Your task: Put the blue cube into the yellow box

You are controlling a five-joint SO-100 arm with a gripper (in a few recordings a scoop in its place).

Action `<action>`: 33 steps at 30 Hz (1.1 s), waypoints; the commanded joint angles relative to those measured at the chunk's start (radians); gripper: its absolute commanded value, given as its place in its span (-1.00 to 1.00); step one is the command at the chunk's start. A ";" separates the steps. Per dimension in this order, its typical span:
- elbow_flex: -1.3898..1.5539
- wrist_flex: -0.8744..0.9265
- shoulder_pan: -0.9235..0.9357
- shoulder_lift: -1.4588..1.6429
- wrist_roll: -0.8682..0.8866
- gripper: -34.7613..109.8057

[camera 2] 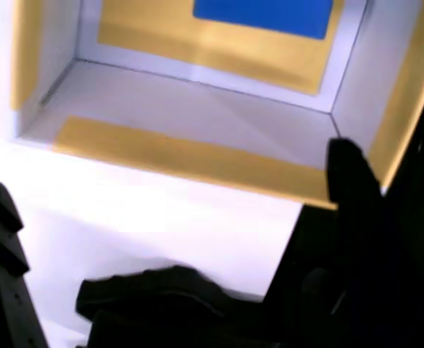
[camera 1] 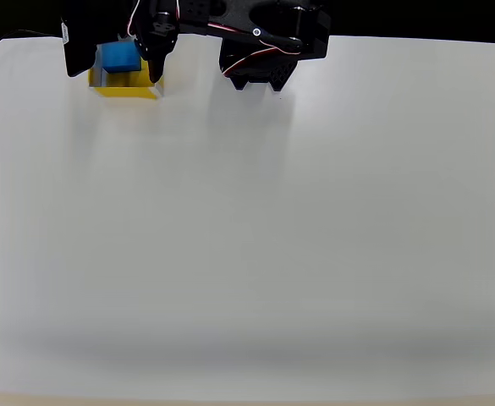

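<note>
My gripper (camera 2: 175,217) hangs released over the yellow box (camera 2: 183,156); the blue cube (camera 2: 266,16) lies inside. I judge retreat comes next.

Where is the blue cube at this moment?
The blue cube sits inside the yellow box at the top left of the overhead view, under the black arm. In the wrist view it lies on the box's yellow floor, at the top edge.

A white table (camera 1: 247,237) is being seen from overhead, its matte surface being lit evenly. A black background (camera 1: 416,17) is being shown along the table's far edge.
</note>
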 commanded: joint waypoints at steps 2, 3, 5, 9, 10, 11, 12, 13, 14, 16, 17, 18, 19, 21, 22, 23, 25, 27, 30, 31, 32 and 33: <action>-0.117 -0.008 -0.138 0.107 0.061 0.11; -0.114 -0.018 -0.183 0.118 0.089 0.11; -0.107 -0.040 -0.285 0.133 0.146 0.11; -0.081 -0.121 -0.522 0.164 0.255 0.09; -0.077 -0.130 -0.584 0.172 0.272 0.07; -0.071 -0.137 -0.641 0.181 0.285 0.06; -0.055 -0.141 -0.703 0.196 0.291 0.04; -0.041 -0.143 -0.765 0.210 0.293 0.01; -0.026 -0.147 -0.828 0.225 0.307 -0.02; 0.006 -0.150 -0.965 0.262 0.319 -0.08; 0.025 -0.153 -1.026 0.279 0.331 -0.10; 0.040 -0.153 -1.097 0.301 0.341 -0.13; 0.054 -0.146 -1.166 0.322 0.350 -0.16; 0.081 -0.123 -1.301 0.374 0.370 -0.22; 0.094 -0.110 -1.359 0.399 0.388 -0.24; 0.110 -0.098 -1.416 0.423 0.410 -0.27; 0.160 -0.072 -1.516 0.479 0.451 -0.36; 0.225 -0.066 -1.592 0.537 0.500 -0.43; 0.345 -0.097 -1.651 0.627 0.581 -0.51; 0.387 -0.114 -1.654 0.653 0.598 -0.52; 0.436 -0.143 -1.654 0.686 0.623 -0.52; 0.485 -0.169 -1.651 0.726 0.641 -0.52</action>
